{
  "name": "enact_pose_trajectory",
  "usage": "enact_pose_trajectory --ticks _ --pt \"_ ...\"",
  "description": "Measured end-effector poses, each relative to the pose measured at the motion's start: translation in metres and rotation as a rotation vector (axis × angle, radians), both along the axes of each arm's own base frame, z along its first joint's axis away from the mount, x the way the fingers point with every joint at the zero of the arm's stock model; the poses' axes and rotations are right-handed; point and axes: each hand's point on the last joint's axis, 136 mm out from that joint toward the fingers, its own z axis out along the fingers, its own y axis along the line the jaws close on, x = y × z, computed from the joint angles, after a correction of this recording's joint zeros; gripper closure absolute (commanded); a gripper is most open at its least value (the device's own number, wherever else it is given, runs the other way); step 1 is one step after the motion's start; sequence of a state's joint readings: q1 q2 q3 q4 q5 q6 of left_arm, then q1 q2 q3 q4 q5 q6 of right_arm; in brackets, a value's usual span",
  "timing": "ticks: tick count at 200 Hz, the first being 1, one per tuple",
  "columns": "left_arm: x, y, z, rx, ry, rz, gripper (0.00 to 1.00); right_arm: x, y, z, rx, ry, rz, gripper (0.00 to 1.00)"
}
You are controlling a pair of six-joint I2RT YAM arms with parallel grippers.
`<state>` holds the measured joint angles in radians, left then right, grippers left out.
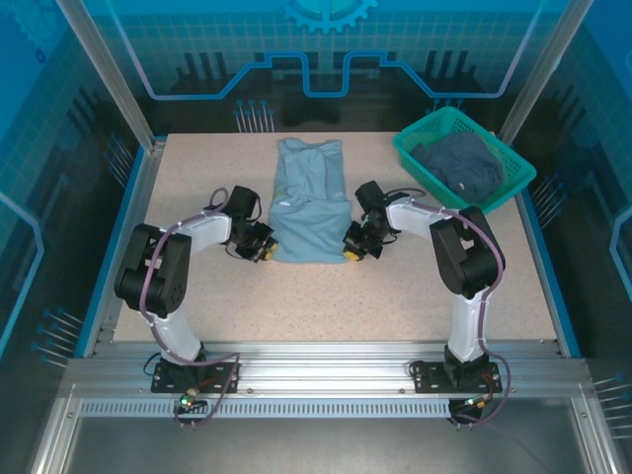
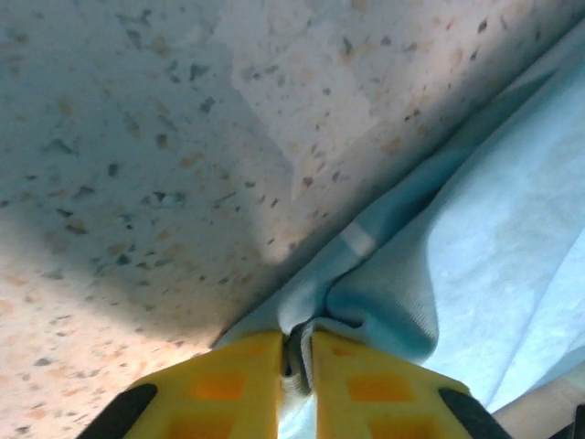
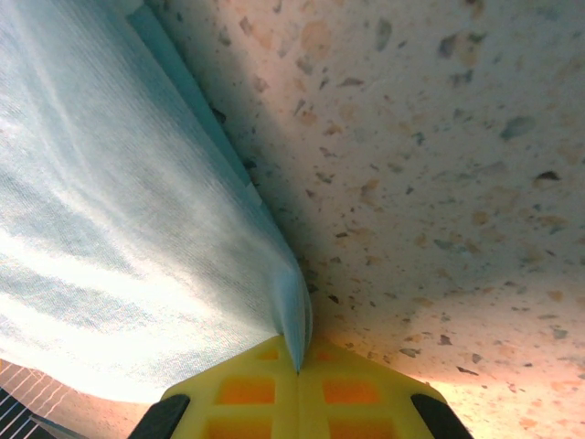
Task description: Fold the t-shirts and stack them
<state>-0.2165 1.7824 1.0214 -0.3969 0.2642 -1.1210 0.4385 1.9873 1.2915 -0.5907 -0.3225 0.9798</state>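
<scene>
Left gripper [image 2: 297,366] and right gripper [image 3: 299,370] each pinch near corners of pale t-shirt [image 1: 308,212]; shallow hem bite risks slipping on lift.

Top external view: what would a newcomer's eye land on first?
The pale blue t-shirt lies in the middle of the speckled table. The left end effector is still closing and the right end effector is shut, each on a near corner of it, yellow fingers pinching the cloth. Next comes the teal-green basket at the far right corner, with the darker t-shirt bunched inside.
</scene>
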Motion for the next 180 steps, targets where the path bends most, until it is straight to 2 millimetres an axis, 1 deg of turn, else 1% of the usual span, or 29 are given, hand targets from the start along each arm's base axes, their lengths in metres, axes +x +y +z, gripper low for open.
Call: enact_pose_trajectory --ticks 27,48,76,95,108,130,156,169,180 --pt "0.001 -0.001 0.002 0.016 -0.015 -0.003 1.0 0.0 0.0 0.002 -0.002 -0.004 0.011 1.0" --pt "-0.005 0.001 0.011 0.022 -0.036 -0.007 1.0 0.0 -0.002 0.004 -0.015 -0.01 0.028 1.0" --pt "-0.03 0.002 0.025 0.01 -0.059 -0.034 1.0 -0.007 -0.006 0.012 -0.028 -0.017 0.071 1.0" --pt "-0.055 -0.001 0.022 -0.008 -0.038 -0.066 1.0 -0.017 -0.005 0.018 -0.031 -0.014 0.117 1.0" --pt "-0.073 -0.003 0.02 -0.016 -0.017 -0.094 1.0 -0.032 -0.003 0.021 -0.025 -0.005 0.16 1.0" --pt "-0.107 -0.009 0.023 -0.041 0.011 -0.148 1.0 -0.067 0.001 0.026 -0.015 0.03 0.242 1.0" --pt "-0.142 -0.018 0.039 -0.082 0.007 -0.229 1.0 -0.111 0.003 0.033 0.014 0.085 0.326 1.0" --pt "-0.159 -0.025 0.05 -0.103 -0.004 -0.274 1.0 -0.132 0.005 0.041 0.028 0.106 0.36 1.0" --pt "-0.173 -0.03 0.062 -0.125 -0.024 -0.312 1.0 -0.147 0.008 0.053 0.046 0.106 0.39 1.0"
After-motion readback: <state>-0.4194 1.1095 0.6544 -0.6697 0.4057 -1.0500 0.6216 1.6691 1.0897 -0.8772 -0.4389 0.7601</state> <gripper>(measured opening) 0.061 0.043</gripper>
